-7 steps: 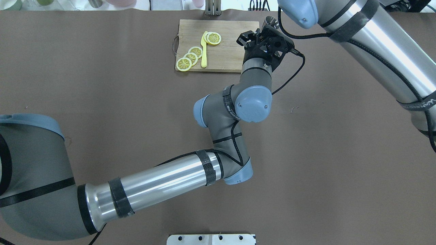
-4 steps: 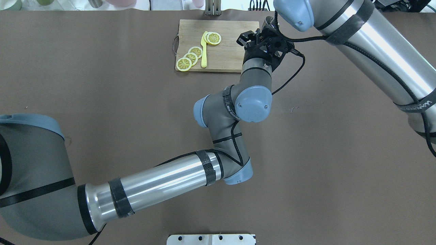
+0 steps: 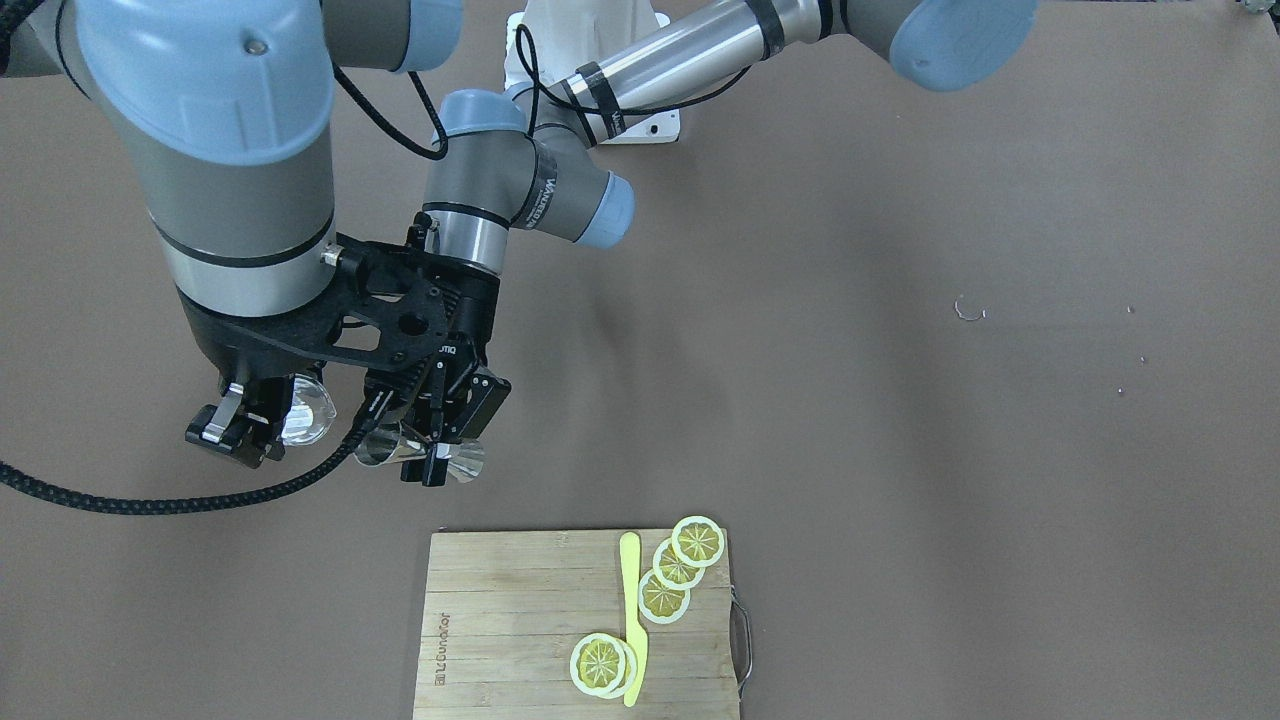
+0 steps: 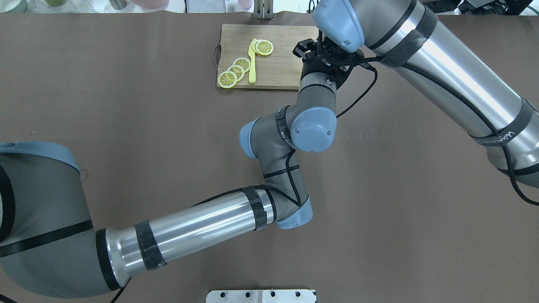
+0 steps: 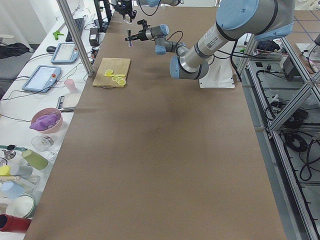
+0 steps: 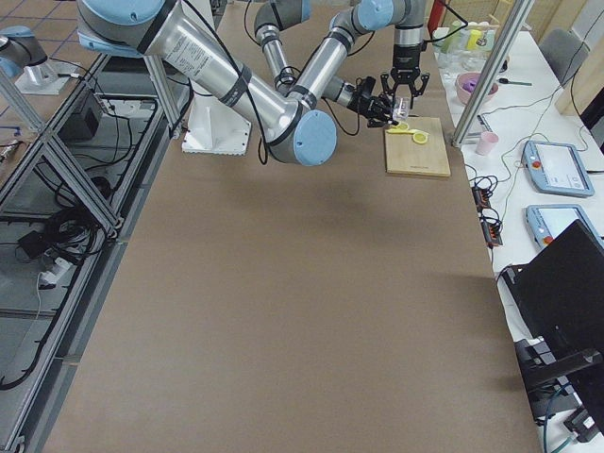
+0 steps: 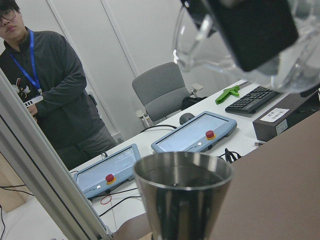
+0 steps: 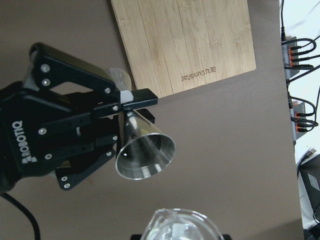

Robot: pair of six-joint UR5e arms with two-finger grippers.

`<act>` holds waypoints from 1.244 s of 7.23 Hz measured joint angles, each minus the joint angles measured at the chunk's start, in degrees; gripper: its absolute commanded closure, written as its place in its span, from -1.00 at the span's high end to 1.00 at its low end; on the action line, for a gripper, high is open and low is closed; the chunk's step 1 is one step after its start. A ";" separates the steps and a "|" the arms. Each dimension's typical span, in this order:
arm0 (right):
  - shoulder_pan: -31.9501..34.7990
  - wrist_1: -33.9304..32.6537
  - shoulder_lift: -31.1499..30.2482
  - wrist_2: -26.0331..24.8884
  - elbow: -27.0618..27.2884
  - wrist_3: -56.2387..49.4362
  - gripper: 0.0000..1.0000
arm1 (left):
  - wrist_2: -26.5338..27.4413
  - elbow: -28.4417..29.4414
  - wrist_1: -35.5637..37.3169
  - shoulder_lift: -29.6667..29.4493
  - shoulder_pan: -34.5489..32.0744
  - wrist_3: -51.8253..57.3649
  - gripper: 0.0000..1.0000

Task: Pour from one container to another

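Observation:
My left gripper (image 3: 432, 452) is shut on the narrow waist of the steel jigger (image 3: 466, 460), which is held roughly upright, at a tilt, above the table. In the right wrist view the left gripper (image 8: 122, 102) pinches the jigger (image 8: 145, 152), whose open mouth points at the glass tumbler (image 8: 177, 222). My right gripper (image 3: 262, 425) is shut on the clear tumbler (image 3: 305, 415), a short gap from the jigger. In the left wrist view the tumbler (image 7: 200, 45) hangs above the jigger (image 7: 182, 197). From overhead the right arm hides both containers; only the left gripper (image 4: 309, 48) shows.
A wooden cutting board (image 3: 520, 630) lies just beyond the grippers, carrying lemon slices (image 3: 680, 570) and a yellow knife (image 3: 630, 610). The board (image 4: 282, 63) sits at the table's far edge. A person (image 7: 50, 90) stands past that edge.
The right arm has swung left over the left gripper and now covers the jigger in the overhead view. The left arm has stayed put.

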 measured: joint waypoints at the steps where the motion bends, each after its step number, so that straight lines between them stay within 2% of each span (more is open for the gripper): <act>1: -0.14 -0.60 1.17 -0.66 -1.46 -0.76 -1.00 | 0.00 0.00 0.00 0.00 0.03 0.00 -1.00; 9: -2.30 -3.13 4.04 -5.76 -5.28 -2.40 -1.00 | -0.01 0.00 0.00 0.09 0.06 0.00 -1.00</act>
